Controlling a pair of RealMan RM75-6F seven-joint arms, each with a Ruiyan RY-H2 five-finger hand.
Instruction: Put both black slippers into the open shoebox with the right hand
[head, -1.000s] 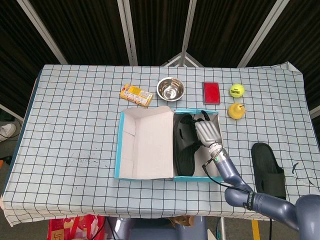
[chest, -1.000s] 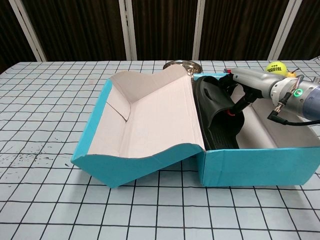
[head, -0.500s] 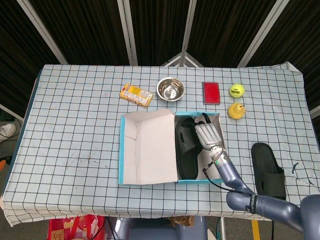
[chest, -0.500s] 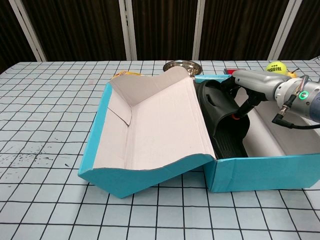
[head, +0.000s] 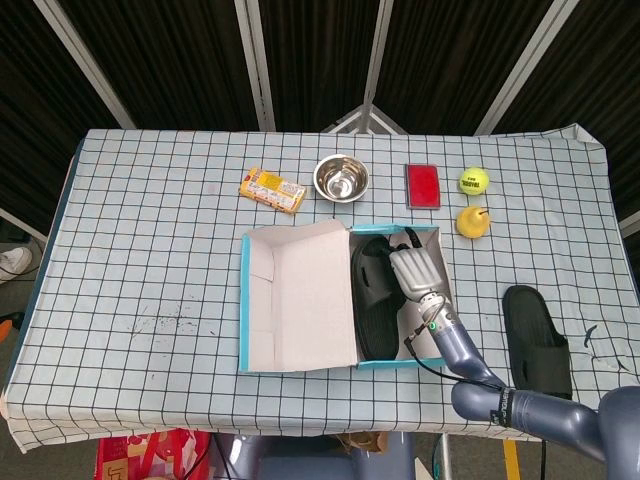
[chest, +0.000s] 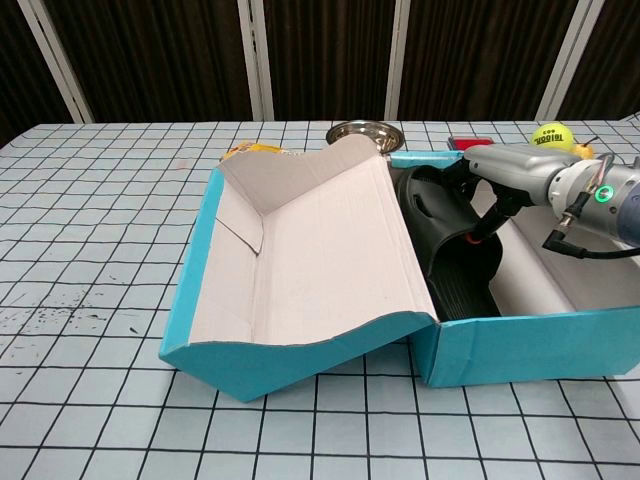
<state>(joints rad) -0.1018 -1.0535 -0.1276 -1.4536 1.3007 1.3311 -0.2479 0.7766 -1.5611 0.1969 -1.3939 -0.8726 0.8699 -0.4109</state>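
Observation:
The open teal shoebox (head: 246, 330) stands mid-table with its lid (head: 300, 295) raised to the left; in the chest view its front wall (chest: 530, 345) is nearest me. One black slipper (head: 373, 295) leans on edge inside the box (chest: 445, 235). My right hand (head: 415, 270) reaches down into the box over that slipper, and in the chest view my right hand (chest: 505, 175) holds it by its right edge. The other black slipper (head: 536, 340) lies flat on the table, to the right of the box. My left hand shows in neither view.
Behind the box stand a steel bowl (head: 341, 179), a yellow snack packet (head: 273, 189), a red card (head: 422, 185), a tennis ball (head: 473, 180) and a yellow fruit (head: 472, 221). The near table edge runs just below the box.
The box has slid slightly right and toward me. The slipper has moved with the box, my right hand moving along with it.

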